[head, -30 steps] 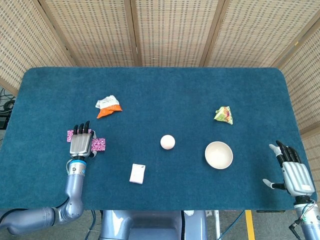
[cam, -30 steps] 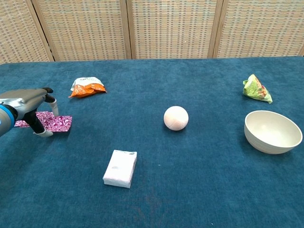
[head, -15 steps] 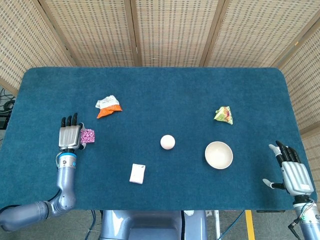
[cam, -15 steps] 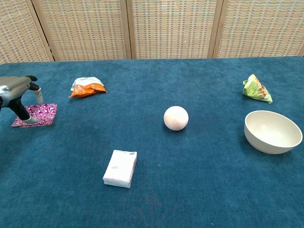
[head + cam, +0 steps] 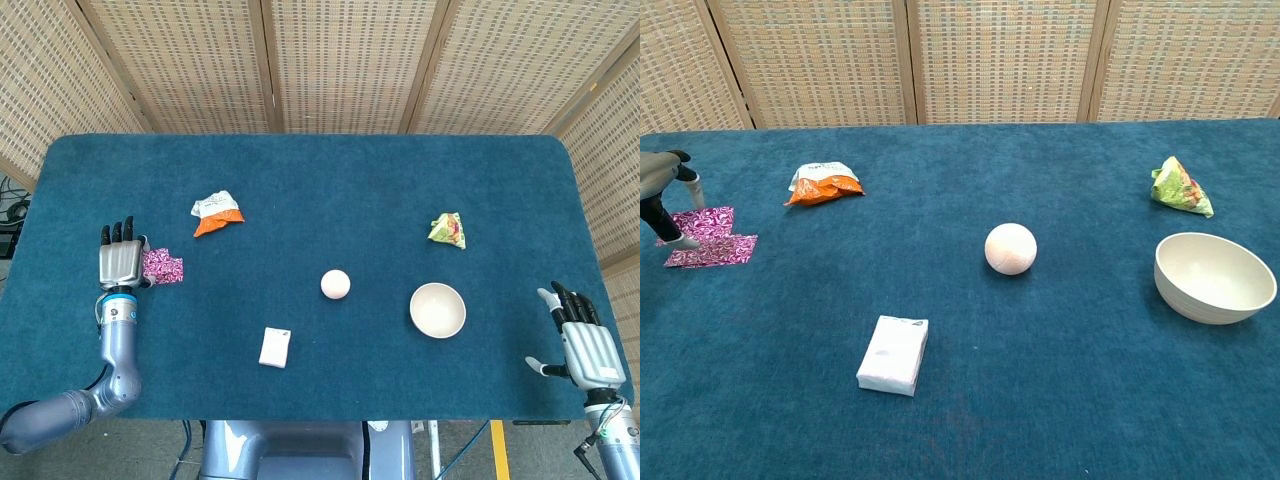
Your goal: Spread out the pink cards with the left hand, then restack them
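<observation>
— While I look from the head camera, my left hand [image 5: 118,263] lies palm down near the left edge of the desk [image 5: 330,180], fingers pointing away from me.

— And the cards [image 5: 161,267]?

— They are just right of the hand, touching it at the thumb side. In the chest view one pink piece lies flat on the blue cloth and the other is over it, slightly shifted, so I see two overlapping pieces, not one tidy stack.

— Does the hand hold them?

— The chest camera shows only part of the left hand [image 5: 670,205] at the frame edge. Two tips come down on the cards' left part. The thumb and a finger stand apart, at opposite edges of the upper piece, gripping, pressing or resting, I cannot tell which.

— The right hand [image 5: 586,345]?

— It hovers at the near right corner, fingers spread, thumb out, nothing in it.

— What else is on the desk?

— An orange and white packet [image 5: 217,212] beyond the cards, a ball [image 5: 335,284] in the middle, a white box [image 5: 274,347] nearer to me, a bowl [image 5: 437,310] to the right and a green packet [image 5: 447,230] behind it.
</observation>
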Robot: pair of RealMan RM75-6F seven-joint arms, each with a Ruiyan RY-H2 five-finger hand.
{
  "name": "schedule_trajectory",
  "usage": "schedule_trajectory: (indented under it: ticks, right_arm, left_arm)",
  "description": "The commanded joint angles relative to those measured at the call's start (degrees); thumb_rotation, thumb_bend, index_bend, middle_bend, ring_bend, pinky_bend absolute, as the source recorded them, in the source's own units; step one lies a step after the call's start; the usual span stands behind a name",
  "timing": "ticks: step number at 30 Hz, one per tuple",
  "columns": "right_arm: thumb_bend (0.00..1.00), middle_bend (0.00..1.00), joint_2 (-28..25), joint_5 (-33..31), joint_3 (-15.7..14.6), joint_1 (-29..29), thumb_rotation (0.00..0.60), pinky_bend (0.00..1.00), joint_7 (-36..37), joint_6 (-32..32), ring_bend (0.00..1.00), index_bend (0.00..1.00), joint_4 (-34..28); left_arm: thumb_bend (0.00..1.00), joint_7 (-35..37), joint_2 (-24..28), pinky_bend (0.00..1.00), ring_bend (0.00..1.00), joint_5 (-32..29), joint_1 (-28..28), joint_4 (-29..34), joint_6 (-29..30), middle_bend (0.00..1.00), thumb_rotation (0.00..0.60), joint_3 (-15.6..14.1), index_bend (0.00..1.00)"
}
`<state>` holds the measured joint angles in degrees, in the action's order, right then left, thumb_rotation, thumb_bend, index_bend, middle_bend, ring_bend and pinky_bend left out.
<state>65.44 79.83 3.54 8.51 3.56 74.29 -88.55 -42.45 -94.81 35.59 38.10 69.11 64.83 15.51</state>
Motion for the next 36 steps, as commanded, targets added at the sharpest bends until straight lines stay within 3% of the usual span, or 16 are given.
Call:
schedule_trajectory:
  ticks: [1, 16, 29, 36]
  right_arm:
    - [0.13, 0.00, 0.1, -0.1, 0.0, 0.1, 0.600, 0.00, -0.2, -0.2, 0.00, 0.09, 0.0]
    - [0.13, 0.00, 0.1, -0.6, 0.1, 0.0, 0.600, 0.00, -0.6, -0.4, 0.00, 0.09, 0.0]
    - [0.13, 0.00, 0.1, -0.6, 0.2, 0.0, 0.600, 0.00, -0.5, -0.2, 0.00, 0.09, -0.1]
    - [0.13, 0.00, 0.0, -0.5, 0.2, -0.1, 0.600, 0.00, -0.3, 0.1, 0.00, 0.09, -0.1]
  left_arm:
    - [0.19, 0.2, -0.5, 0.00, 0.00, 0.6, 0.3, -1.7, -0.7, 0.00, 0.600, -0.3, 0.49]
    - [0.17, 0.6, -2.0, 0.00, 0.00, 1.7, 0.3, -5.1, -2.1, 0.00, 0.600, -1.2, 0.47]
    - [0.12, 1.4, -2.3, 0.00, 0.00, 3.1, 0.3, -6.0, -2.1, 0.00, 0.600, -0.7, 0.30]
    - [0.11, 1.6, -2.4, 0.00, 0.00, 3.3, 0.1, -5.9, -2.3, 0.00, 0.600, -0.6, 0.29]
